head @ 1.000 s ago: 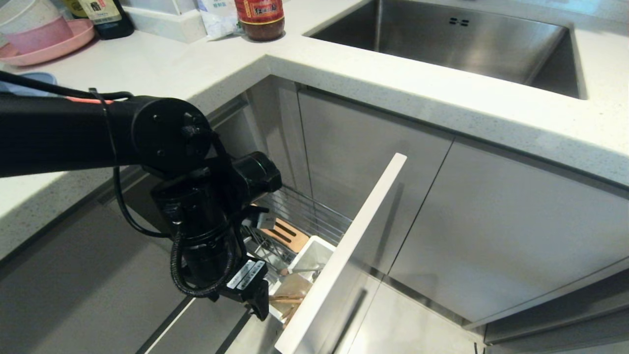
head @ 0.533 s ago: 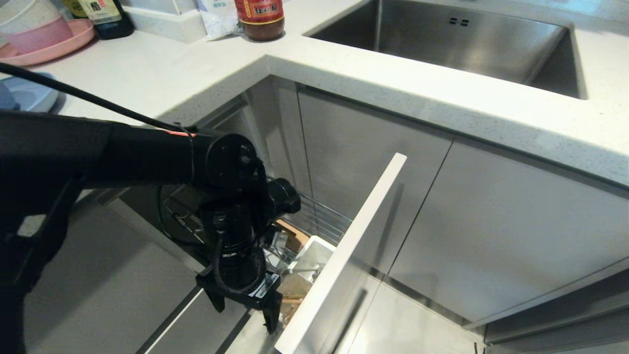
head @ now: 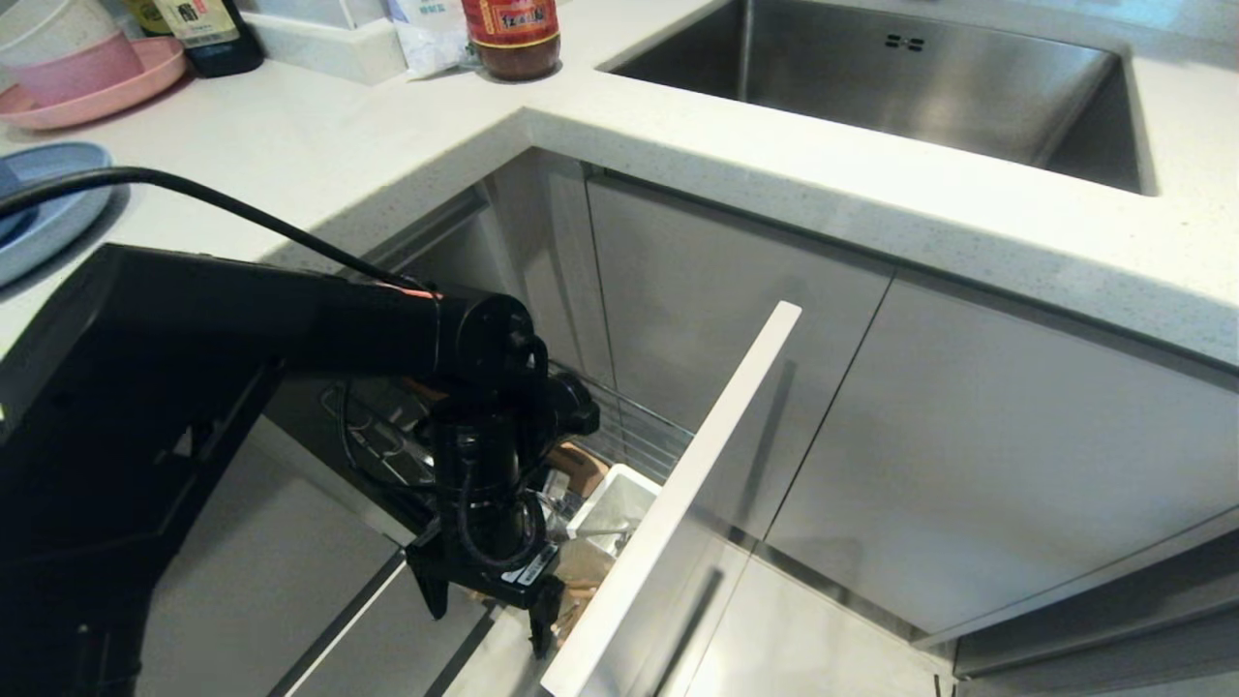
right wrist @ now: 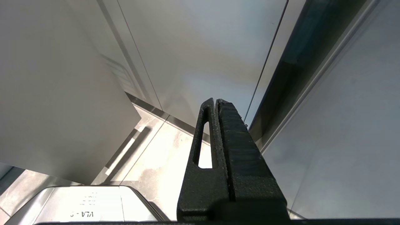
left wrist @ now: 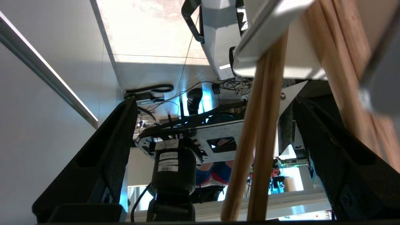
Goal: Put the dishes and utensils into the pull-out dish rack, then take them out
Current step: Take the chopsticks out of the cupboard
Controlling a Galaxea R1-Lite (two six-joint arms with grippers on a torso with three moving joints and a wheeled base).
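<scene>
- We have our left hand (head: pixel 489 605) low at the near end of the pull-out dish rack (head: pixel 629 436), fingers spread wide and holding nothing.
- In the left wrist view the pair of chopsticks (left wrist: pixel 259 140) runs between the two fingers (left wrist: pixel 103 162) without either pad pressing them; we judge the wide spread is there to bracket them for a grasp, or to let them go.
- The chopsticks lean in the white cutlery cup (head: pixel 615 508), next to the spoon (head: pixel 595 532), so they stand upright and reachable from above.
- The rack's pale grey front panel (head: pixel 678 503) is pulled out, which gives us room to come down beside it.
- Our left forearm reaches in from the left, the wrist bent so the hand points down.
- The light blue plate (head: pixel 53 208) lies on the table at far left, well apart from the rack.
- Our right hand (right wrist: pixel 217 104) hangs parked by the cabinet fronts, fingers pressed together, empty.
</scene>
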